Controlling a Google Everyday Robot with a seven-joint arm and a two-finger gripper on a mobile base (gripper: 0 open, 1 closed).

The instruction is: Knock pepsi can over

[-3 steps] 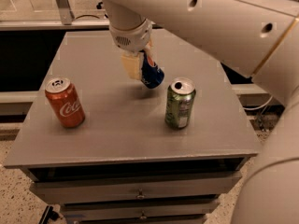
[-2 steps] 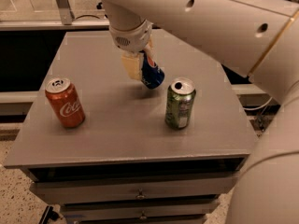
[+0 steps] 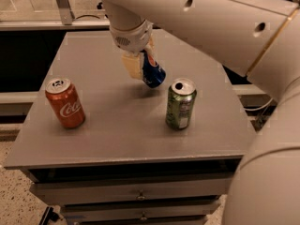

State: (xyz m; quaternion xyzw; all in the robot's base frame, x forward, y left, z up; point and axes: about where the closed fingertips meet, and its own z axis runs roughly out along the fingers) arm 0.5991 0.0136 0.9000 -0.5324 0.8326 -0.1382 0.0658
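Note:
The dark blue pepsi can (image 3: 153,71) is tilted steeply on the grey table (image 3: 112,121), just behind the middle, its top leaning toward the gripper. My gripper (image 3: 138,63) hangs from the white arm and sits right against the can's upper left side, one pale finger (image 3: 133,65) in front of it. The can's top is hidden behind the gripper.
An orange-red Coca-Cola can (image 3: 65,102) stands upright at the table's left. A green can (image 3: 181,103) stands upright to the right of centre, close to the pepsi can. The large white arm (image 3: 243,27) fills the upper right. Drawers (image 3: 140,195) sit below the table's front edge.
The gripper and the tilted pepsi can sit in about the same place; the can stays leaning. No clear movement shows.

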